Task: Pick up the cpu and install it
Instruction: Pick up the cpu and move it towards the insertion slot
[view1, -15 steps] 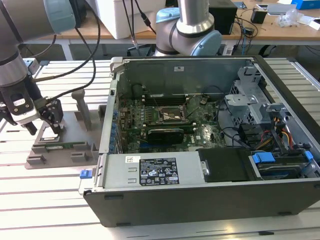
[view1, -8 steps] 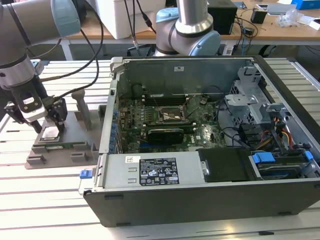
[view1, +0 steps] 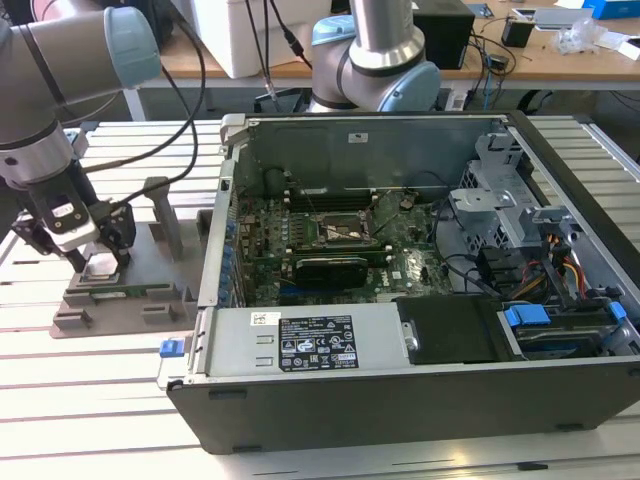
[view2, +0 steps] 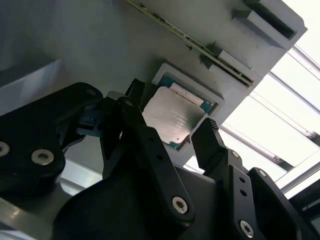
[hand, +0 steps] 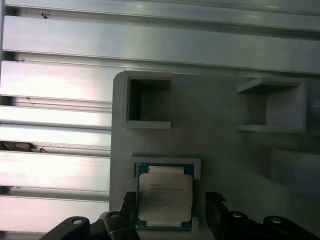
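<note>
A robotics lab or workshop: two grey robot arms (view1: 55, 50) stand over a slatted metal table (view1: 90, 400) holding an open computer case (view1: 400, 395), with a wooden desk (view1: 565, 66) strewn with cables (view1: 487, 58) and boxes (view1: 245, 35) behind.

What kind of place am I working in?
Probably a robotics lab workbench for PC assembly: an open computer case on a slatted aluminium table, a grey tray holding the cpu, cable-strewn desks behind.
</note>
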